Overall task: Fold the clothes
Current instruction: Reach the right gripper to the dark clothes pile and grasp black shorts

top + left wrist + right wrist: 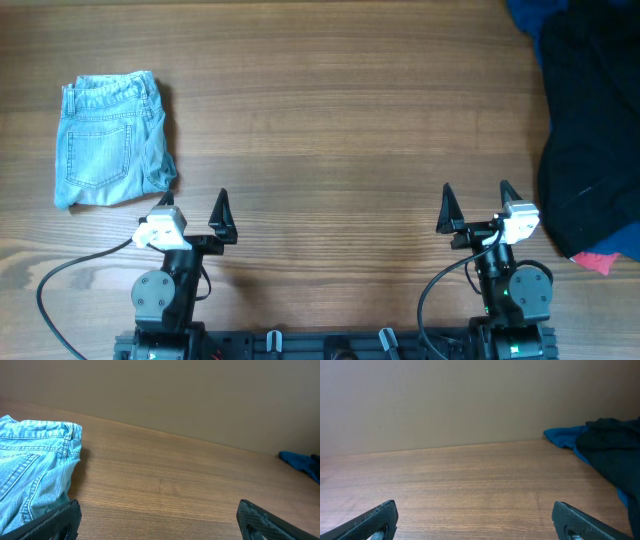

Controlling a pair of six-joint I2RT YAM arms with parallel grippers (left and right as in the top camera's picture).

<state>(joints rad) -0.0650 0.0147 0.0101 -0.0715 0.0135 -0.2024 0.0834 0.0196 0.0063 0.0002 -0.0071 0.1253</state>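
Note:
A folded pair of light blue denim shorts (108, 141) lies at the table's left; it also shows at the left of the left wrist view (30, 467). A heap of dark navy clothes (592, 140) with a blue piece (535, 14) and a pink piece (598, 262) lies at the right edge; the right wrist view shows it at the right (610, 445). My left gripper (193, 208) is open and empty, just below and right of the shorts. My right gripper (478, 203) is open and empty, left of the heap.
The wooden table (340, 130) spans the whole view. A black cable (60, 275) loops at the front left by the left arm's base. The blue cloth also shows far right in the left wrist view (300, 461).

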